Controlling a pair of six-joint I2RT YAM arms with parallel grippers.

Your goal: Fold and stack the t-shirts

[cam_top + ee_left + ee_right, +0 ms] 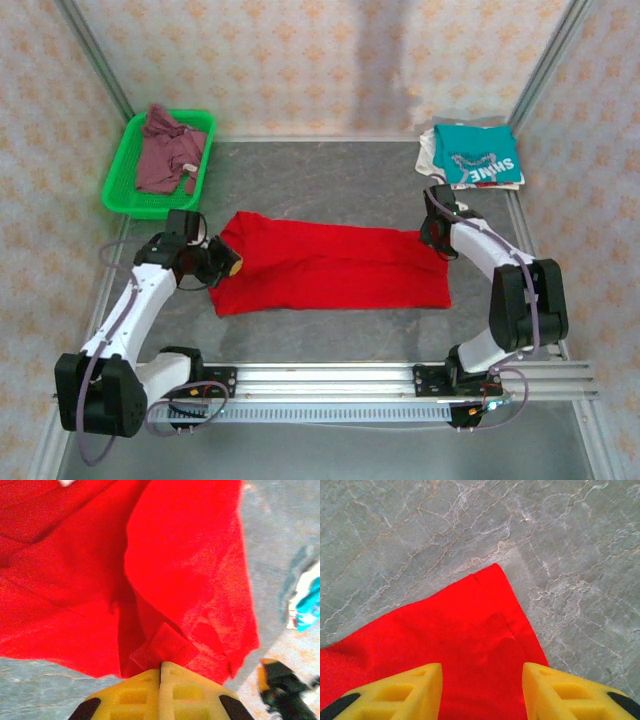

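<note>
Nearest you, your left pincer (161, 666) is clamped fully closed. Its yellow fingers (130, 695) are pressed together on a bunched fold at the end of the red t-shirt (185, 565). Ahead of its tips the cloth fans out wide over the grey table (45, 690).

Your right pincer (480, 672) stands about half spread and grips nothing. The red cloth lies beneath and between its two fingers, and the hemmed corner sits just ahead of the tips, with bare table past it. You cannot tell whether the tips touch the cloth.

From above, the red t-shirt runs as a long band from one pincer to the other. Its left end stays broad, with the left pincer at the middle of that edge, and its far right corner lies under the right pincer.

Farther off, well beyond the right pincer, the teal t-shirt (482, 155) printed "SHINE" lies folded on top of the whitish t-shirt (430, 150). Well beyond the left pincer, slightly to its outer side, the green basket (118, 185) holds the crumpled mauve t-shirt (165, 150).
</note>
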